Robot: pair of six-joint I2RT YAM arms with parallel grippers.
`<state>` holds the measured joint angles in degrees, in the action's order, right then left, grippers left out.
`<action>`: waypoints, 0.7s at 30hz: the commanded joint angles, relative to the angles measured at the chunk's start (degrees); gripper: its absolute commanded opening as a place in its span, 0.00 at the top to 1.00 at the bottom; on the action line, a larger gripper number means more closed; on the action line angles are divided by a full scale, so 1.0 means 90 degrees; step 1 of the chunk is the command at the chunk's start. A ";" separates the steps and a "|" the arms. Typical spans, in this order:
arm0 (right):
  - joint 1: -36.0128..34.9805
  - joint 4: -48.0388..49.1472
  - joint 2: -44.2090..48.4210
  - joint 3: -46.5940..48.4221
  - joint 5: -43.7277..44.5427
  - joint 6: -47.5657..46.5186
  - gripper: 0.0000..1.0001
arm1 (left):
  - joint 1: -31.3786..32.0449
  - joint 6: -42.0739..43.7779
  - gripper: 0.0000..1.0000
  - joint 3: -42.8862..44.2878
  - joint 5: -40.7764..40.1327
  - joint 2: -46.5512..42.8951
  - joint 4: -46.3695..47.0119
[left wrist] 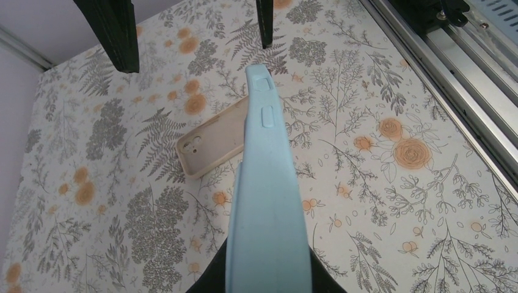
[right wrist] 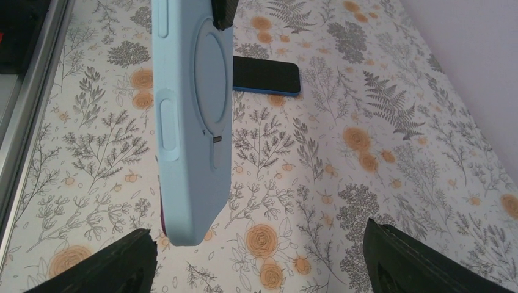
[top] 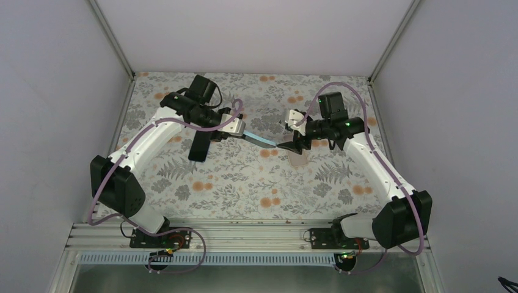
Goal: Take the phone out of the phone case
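Left gripper point(top: 239, 129): closed on one end of blue phone case point(top: 259, 140), held above desk point(top: 244, 183).
Right gripper point(top: 294, 145): spread wide, case's free end between its fingers.
Beige case point(left wrist: 211, 146): flat on desk beneath.

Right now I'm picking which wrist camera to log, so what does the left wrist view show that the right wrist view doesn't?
Only the left wrist: an empty beige case lying on the table. Only the right wrist: a dark phone lying flat, and a round ring on the back of the light blue case. Both: that case, held in the air above the floral table.
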<state>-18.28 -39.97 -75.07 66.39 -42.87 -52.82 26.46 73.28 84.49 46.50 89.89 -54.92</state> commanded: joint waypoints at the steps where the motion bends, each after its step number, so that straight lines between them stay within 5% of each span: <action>1: 0.0020 -0.0207 0.0028 0.0073 -0.0095 -0.0177 0.14 | -0.0015 0.0105 0.98 0.0206 0.0309 -0.0088 0.0194; 21: 0.0010 0.0059 -0.0312 -0.0028 -0.0121 -0.0133 0.16 | 0.0000 0.0064 0.98 0.0382 0.0380 -0.0064 0.0054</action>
<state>-18.31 -41.06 -78.08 66.37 -42.96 -53.58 26.48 72.88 85.82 46.54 89.89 -54.96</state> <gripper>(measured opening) 0.844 0.123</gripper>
